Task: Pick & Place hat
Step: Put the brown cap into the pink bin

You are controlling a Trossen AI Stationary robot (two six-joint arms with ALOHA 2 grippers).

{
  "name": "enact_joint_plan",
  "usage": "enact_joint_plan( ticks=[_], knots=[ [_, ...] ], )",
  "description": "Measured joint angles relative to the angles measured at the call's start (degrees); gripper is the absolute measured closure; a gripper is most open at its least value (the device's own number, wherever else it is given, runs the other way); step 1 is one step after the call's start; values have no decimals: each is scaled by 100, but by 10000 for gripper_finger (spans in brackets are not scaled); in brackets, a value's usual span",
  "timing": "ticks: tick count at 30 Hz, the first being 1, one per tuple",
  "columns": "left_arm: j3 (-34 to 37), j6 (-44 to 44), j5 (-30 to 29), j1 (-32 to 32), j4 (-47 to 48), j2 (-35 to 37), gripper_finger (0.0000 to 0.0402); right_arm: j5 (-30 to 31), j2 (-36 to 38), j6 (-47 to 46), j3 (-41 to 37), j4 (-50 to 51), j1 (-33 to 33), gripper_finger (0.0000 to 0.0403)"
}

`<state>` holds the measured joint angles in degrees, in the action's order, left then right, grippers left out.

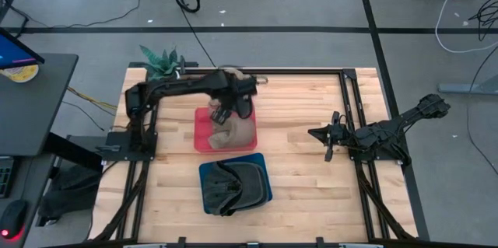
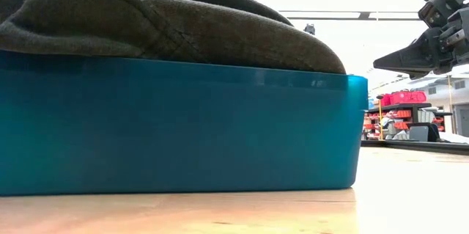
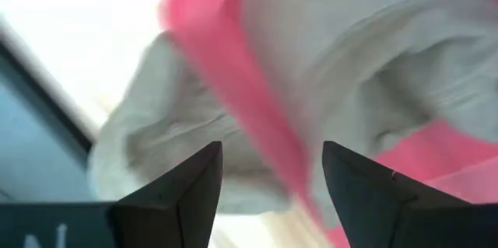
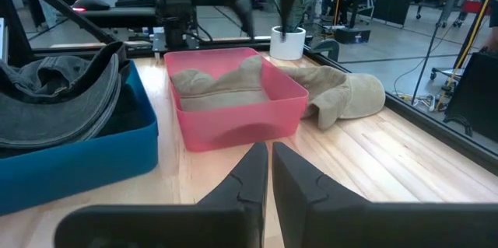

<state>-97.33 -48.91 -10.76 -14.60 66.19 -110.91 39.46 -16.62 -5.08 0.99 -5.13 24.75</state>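
A beige hat (image 4: 311, 92) lies inside a pink bin (image 4: 233, 120). Another beige hat lies beyond the bin's far wall on the table (image 1: 233, 72). The hat inside the bin (image 1: 238, 132) shows in the high view. My left gripper (image 1: 221, 114) hovers over the pink bin, open, with its fingers (image 3: 183, 190) above the hat (image 3: 350, 61) and the bin's wall (image 3: 233, 69); in the right wrist view the left gripper (image 4: 268, 3) is clear above the hat. A dark grey hat (image 1: 232, 186) fills a blue bin (image 2: 183, 124). My right gripper (image 1: 330, 134) waits shut at the table's right side.
The blue bin (image 1: 263, 172) sits just nearer than the pink bin (image 1: 201, 131). A small potted plant (image 1: 161, 61) stands at the table's far left corner. Black frame rails (image 1: 350, 100) run along the table's edges. Bare wood (image 1: 299, 170) lies between the bins and the right arm.
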Motion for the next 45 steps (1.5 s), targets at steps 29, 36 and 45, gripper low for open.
enact_joint_plan(
  ticks=[29, 36, 45],
  knots=[
    [779, 483, 100, -1519, -2723, -381, 179, -2, -2, 0, 0, 2, -2, 378],
    [785, 407, -403, -1733, -2954, -818, 179, 0, -2, 0, 0, -2, -1, 378],
    [779, 814, -98, -2064, -2736, -835, 179, -2, -2, -1, 0, -2, -1, 378]
  ],
)
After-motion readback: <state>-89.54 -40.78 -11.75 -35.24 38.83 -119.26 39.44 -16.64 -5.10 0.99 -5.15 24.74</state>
